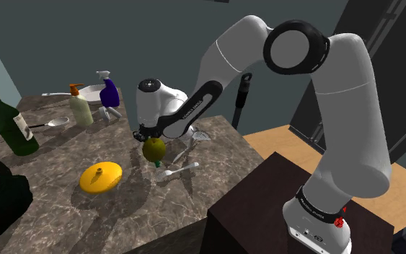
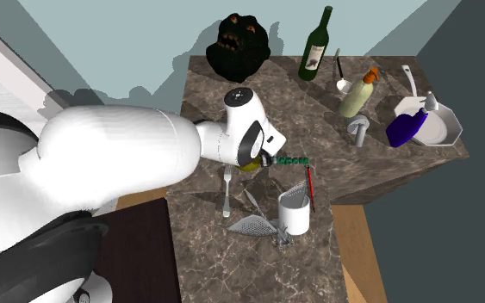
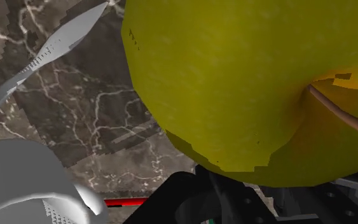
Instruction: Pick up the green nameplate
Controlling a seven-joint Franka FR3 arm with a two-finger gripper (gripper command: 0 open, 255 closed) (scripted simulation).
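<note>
Your gripper (image 2: 264, 157) hangs low over the dark marble counter (image 2: 378, 181), right against a yellow-green apple (image 2: 249, 163). You cannot tell how the jaws stand. The white hand covers them in both outside views, and in the wrist view the apple (image 3: 234, 83) sits hard up against the black gripper body. Whether the apple is clasped or merely touched, you cannot tell either.

The green nameplate (image 2: 294, 161) lies flat on the counter just beside the apple, on the second exterior view's right of it, as a short row of green blocks. In the shoulder view you see a small green piece of it (image 1: 158, 165) just below the apple.

Near the nameplate stands a white cup (image 2: 295, 215) with a red-handled tool (image 2: 309, 183) lying on the counter beside it, one end of the tool close to the nameplate's end. A slotted spatula (image 2: 251, 225) lies beside the cup, and a fork (image 2: 227, 194) lies on the counter near the apple.

Well apart, along the far part of the counter, you have a green wine bottle (image 2: 315, 43), a spoon (image 2: 339, 73), a cream pump bottle (image 2: 357, 95), a blue bottle (image 2: 407, 127) at a white dish (image 2: 445, 129) and a black head-shaped figure (image 2: 239, 41). An orange-yellow lid (image 1: 100, 177) lies on the shoulder view's left of the apple
</note>
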